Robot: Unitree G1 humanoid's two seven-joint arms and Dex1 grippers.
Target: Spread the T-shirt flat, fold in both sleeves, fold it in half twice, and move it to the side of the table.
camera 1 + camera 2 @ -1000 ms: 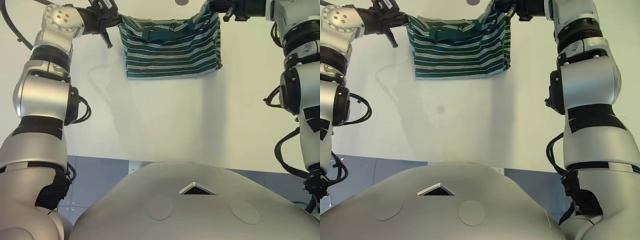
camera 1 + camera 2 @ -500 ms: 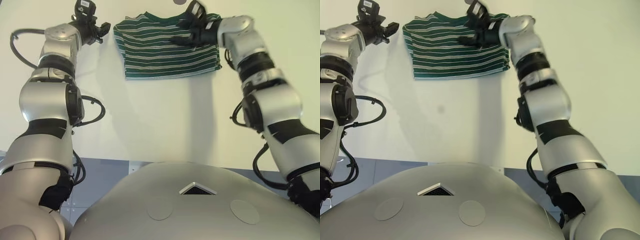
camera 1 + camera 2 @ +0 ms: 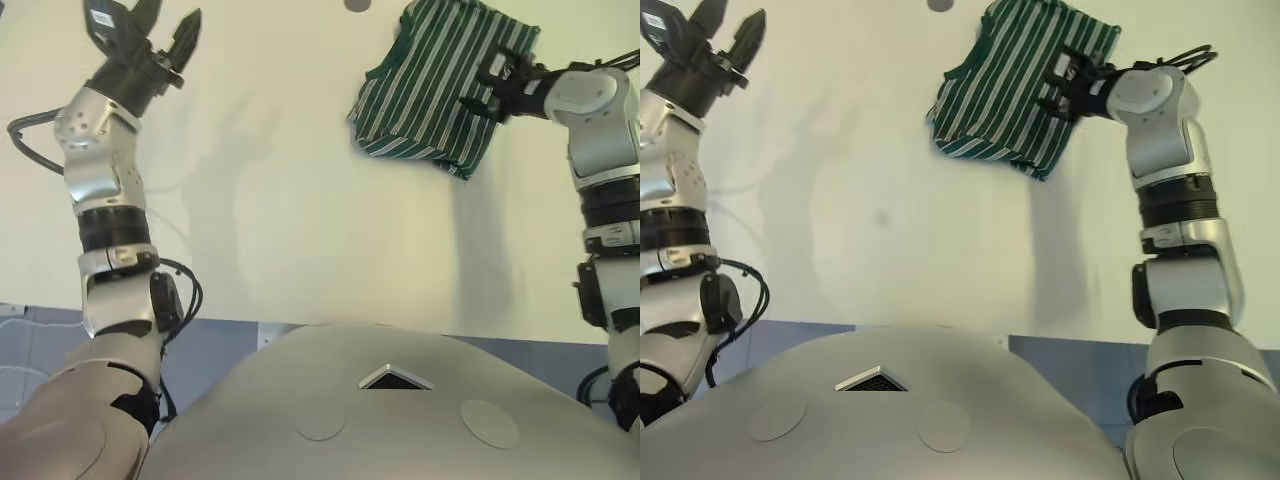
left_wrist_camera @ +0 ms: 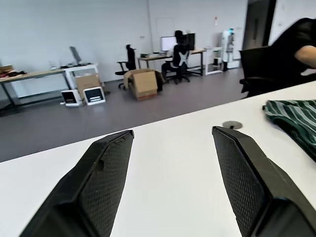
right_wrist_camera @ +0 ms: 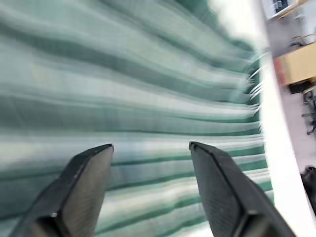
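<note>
- The folded T-shirt (image 3: pixel 425 95) is lying tilted at the far right of the table (image 3: pixel 300 230).
- The right gripper (image 3: pixel 492 85) is resting on it, fingers apart, gripping nothing.
- The left gripper (image 3: pixel 155 22) is hovering far left, half open, empty.

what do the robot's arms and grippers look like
Both arms are glossy silver, built from rounded segments with black bands at the joints: left arm, right arm. Thin black cables loop outside them. The left gripper and right gripper are black, each with two wedge-shaped fingers that have finely textured pads.
</note>
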